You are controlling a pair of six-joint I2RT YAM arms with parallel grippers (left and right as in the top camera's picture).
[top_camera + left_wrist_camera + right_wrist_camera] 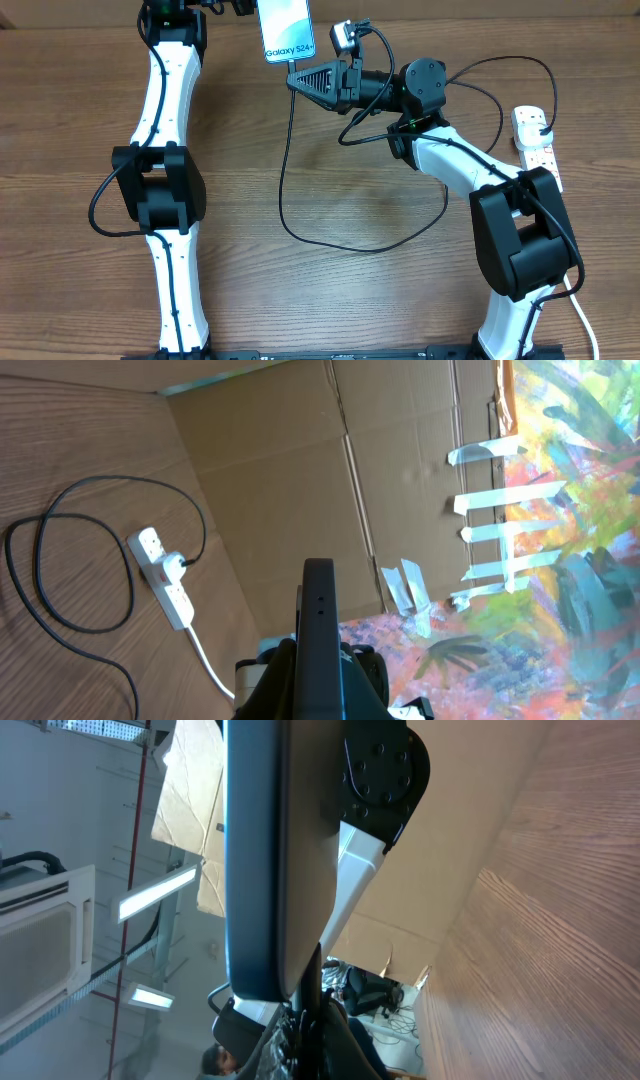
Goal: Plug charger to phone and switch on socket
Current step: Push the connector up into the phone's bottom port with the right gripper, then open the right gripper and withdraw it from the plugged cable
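Note:
The phone (287,30), its light blue screen lit, is at the far edge of the table, held by my left gripper (243,8), which is shut on its side. In the left wrist view the phone (318,615) shows edge-on between the jaws (318,670). My right gripper (298,78) is shut on the connector end of the black charger cable (283,180), right at the phone's lower edge. In the right wrist view the tip, held between the fingers (305,1020), meets the end of the dark phone (255,850); how deep it sits is hidden. The cable's white plug sits in the white socket strip (537,150).
The cable loops across the middle of the table to the strip at the right edge. The strip (165,588) and its thick white cord also show in the left wrist view. A cardboard wall (300,470) stands behind the table.

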